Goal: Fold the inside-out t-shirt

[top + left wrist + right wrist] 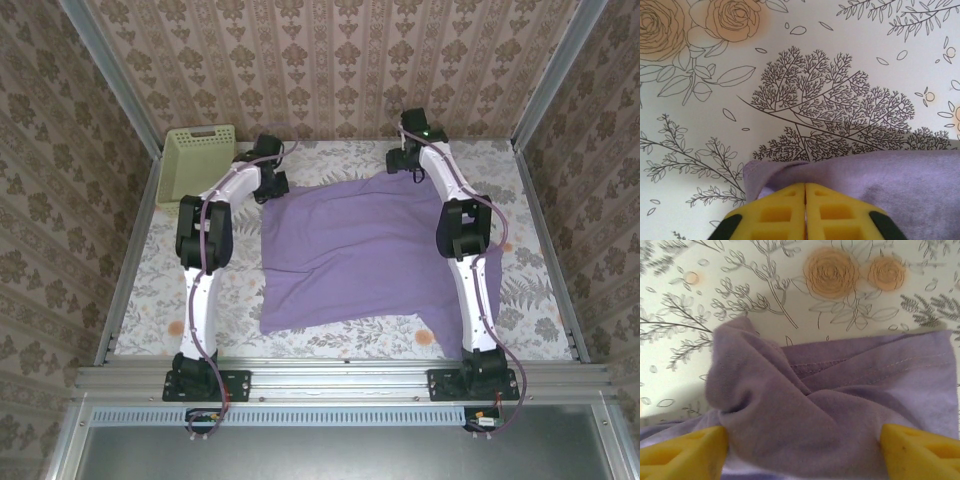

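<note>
Lavender t-shirt (370,250) edge pinched in closed left hand (805,192); right hand (802,440) wide astride bunched cloth.

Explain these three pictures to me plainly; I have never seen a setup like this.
Two white robot arms are bolted at the near edge of a table covered in a flowery cloth. The overhead picture looks down from behind them. A purple t-shirt lies spread between the arms, and a pale green basket stands in the far left corner. The other two pictures come from cameras on the wrists, with yellow fingers in view. The left gripper is shut on the shirt's edge. The right gripper has its fingers apart with bunched shirt fabric between them, not yet pinched.
</note>
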